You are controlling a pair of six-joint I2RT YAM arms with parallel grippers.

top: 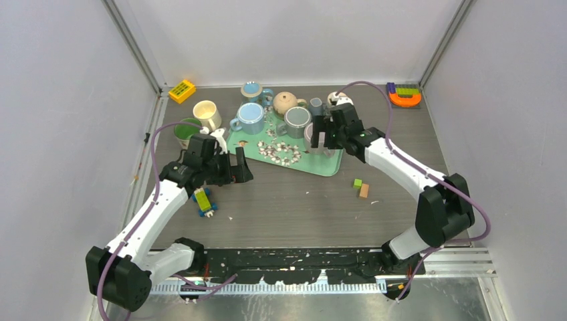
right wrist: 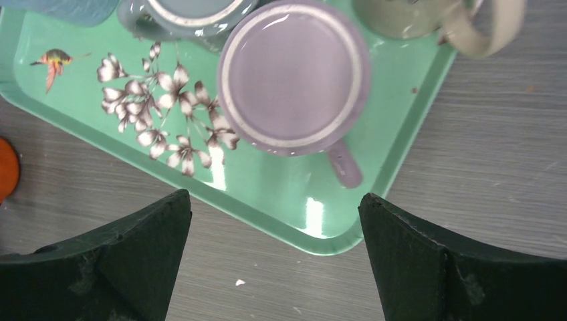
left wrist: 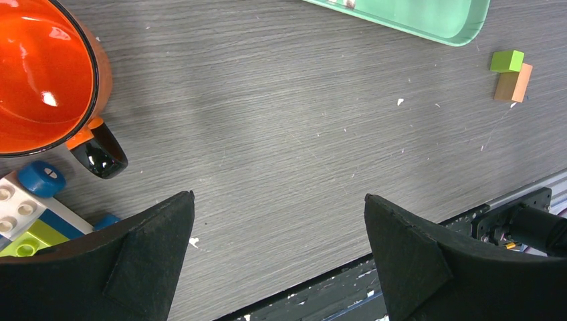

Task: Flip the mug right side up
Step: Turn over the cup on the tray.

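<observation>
A lilac mug stands bottom up on the green flowered tray, its flat base with a pale ring facing the camera and its handle toward the tray's near corner. In the top view the mug is mostly hidden under my right gripper. The right gripper hovers open above the tray's corner, just short of the mug, holding nothing. My left gripper is open over bare table. To its left stands an upright orange mug with a black handle.
On the tray are a grey mug, a blue mug and a teapot. A cream mug and a green mug stand to its left. A brick toy and two small blocks lie on the table.
</observation>
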